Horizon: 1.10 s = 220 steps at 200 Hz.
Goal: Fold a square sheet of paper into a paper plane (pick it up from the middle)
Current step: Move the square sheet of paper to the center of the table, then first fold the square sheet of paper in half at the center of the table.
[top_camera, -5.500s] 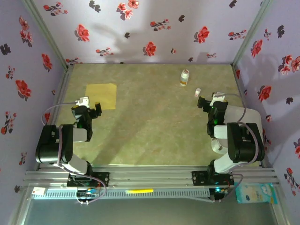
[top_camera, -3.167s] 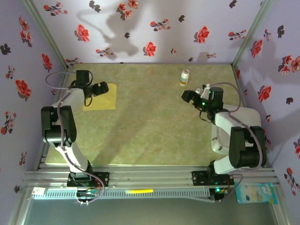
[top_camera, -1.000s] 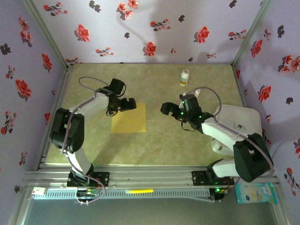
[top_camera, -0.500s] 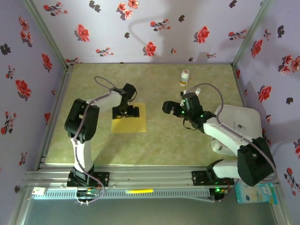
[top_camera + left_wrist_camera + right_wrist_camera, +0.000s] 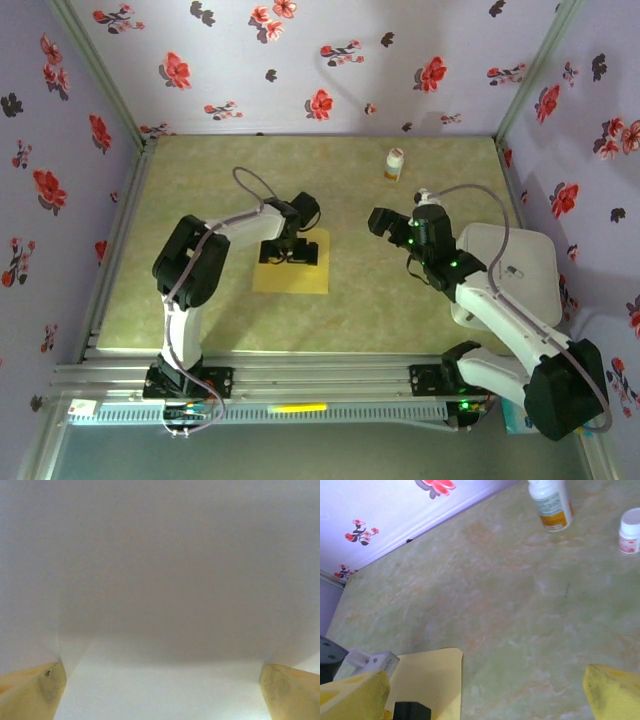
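— Left claw (image 5: pixel 290 254) first, from above: we see it spread wide, down over the far half of the square sheet of paper (image 5: pixel 295 281), which lies flat and uncreased near the middle of the table (image 5: pixel 230 320). Our right claw (image 5: pixel 382 221), also spread, holds nothing, near the sheet's right edge.

— So we judge nothing is folded; the pickup and every crease remain. Left wrist?

— Washed-out pale blur between two fingertips (image 5: pixel 35 690); we cannot tell whether they touch paper.

— Right wrist?

— One sheet corner low left, with a bottle (image 5: pixel 550 502) and a small white jar (image 5: pixel 629 530) well apart from it; the rest of the sheet is cut off.
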Each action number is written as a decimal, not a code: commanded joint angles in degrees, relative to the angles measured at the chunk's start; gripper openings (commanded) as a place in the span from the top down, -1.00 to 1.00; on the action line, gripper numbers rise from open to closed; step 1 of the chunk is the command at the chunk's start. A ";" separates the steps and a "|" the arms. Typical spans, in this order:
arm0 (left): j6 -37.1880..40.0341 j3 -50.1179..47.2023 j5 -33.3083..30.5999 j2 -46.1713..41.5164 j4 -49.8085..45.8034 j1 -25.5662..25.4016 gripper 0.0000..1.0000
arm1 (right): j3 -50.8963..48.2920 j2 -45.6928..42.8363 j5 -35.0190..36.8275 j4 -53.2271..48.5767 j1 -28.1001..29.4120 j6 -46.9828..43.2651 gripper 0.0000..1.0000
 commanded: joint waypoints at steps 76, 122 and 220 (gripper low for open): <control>-5.67 3.64 -9.62 -5.09 -1.50 -2.02 -0.99 | 1.12 3.88 -3.82 -4.90 -0.44 2.51 -0.99; -8.38 3.28 -5.55 -3.68 -2.08 -1.57 -0.99 | 3.30 8.03 -8.33 -5.23 -0.44 2.34 -0.99; -8.13 4.36 -1.99 0.84 0.14 -0.95 -0.86 | 6.00 15.22 -14.39 -6.57 -0.44 1.29 -0.99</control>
